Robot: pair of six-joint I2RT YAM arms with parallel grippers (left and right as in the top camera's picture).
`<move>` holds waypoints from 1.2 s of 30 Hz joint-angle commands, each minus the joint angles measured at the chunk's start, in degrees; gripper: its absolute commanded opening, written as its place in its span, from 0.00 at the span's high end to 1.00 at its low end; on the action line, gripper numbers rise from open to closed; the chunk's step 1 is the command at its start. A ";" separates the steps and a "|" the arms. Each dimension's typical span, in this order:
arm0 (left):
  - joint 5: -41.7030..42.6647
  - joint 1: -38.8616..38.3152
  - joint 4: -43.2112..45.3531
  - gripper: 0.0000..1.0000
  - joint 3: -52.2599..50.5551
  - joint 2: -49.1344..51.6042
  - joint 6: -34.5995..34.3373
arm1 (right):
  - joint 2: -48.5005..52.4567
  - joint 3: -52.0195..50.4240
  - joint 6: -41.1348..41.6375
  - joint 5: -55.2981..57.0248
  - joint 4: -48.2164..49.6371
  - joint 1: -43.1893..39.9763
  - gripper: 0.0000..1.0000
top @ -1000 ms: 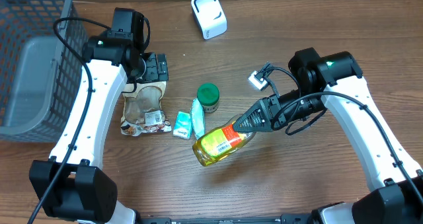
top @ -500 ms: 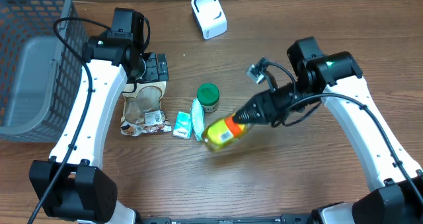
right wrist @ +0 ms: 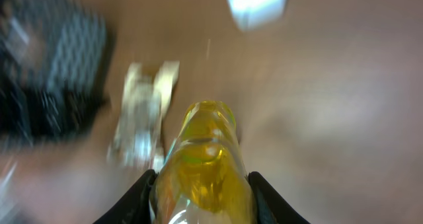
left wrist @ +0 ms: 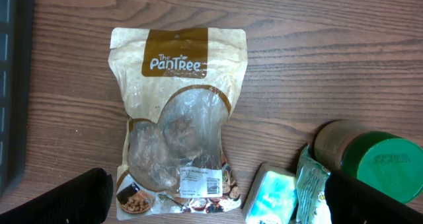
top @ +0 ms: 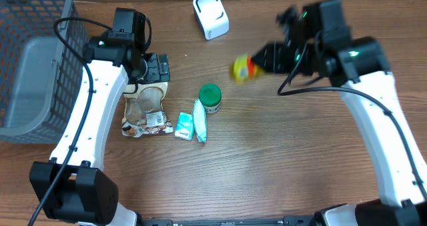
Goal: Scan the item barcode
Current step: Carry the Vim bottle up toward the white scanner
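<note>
A yellow bottle (top: 243, 68) hangs in the air, blurred by motion, right of the white barcode scanner (top: 211, 15). My right gripper (top: 265, 58) is shut on it. In the right wrist view the bottle (right wrist: 205, 158) fills the gap between the two black fingers (right wrist: 140, 199), and the scanner (right wrist: 256, 2) shows blurred at the top. My left gripper (left wrist: 215, 201) hovers wide open over a Pantree snack pouch (left wrist: 178, 118), with nothing between its fingers. The bottle's barcode does not show.
A green-lidded jar (top: 210, 98) and two teal packets (top: 185, 125) lie beside the pouch (top: 143, 109) in the middle left. A dark wire basket (top: 33, 53) stands at the far left.
My right arm has swung the bottle back toward the scanner. The left arm has stayed still.
</note>
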 commanded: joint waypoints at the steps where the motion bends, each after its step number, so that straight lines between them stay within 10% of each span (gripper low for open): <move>1: 0.28 0.26 0.02 0.00 0.90 0.11 1.11 | -1.31 7.08 1.01 14.95 1.84 1.97 0.83; 21: 0.28 0.26 0.02 0.00 0.90 0.11 1.11 | 8.61 7.04 -3.02 28.15 26.05 8.28 0.96; 36: 0.31 0.26 0.02 0.00 0.90 0.11 1.11 | 24.30 7.04 -34.40 41.97 37.18 15.78 0.96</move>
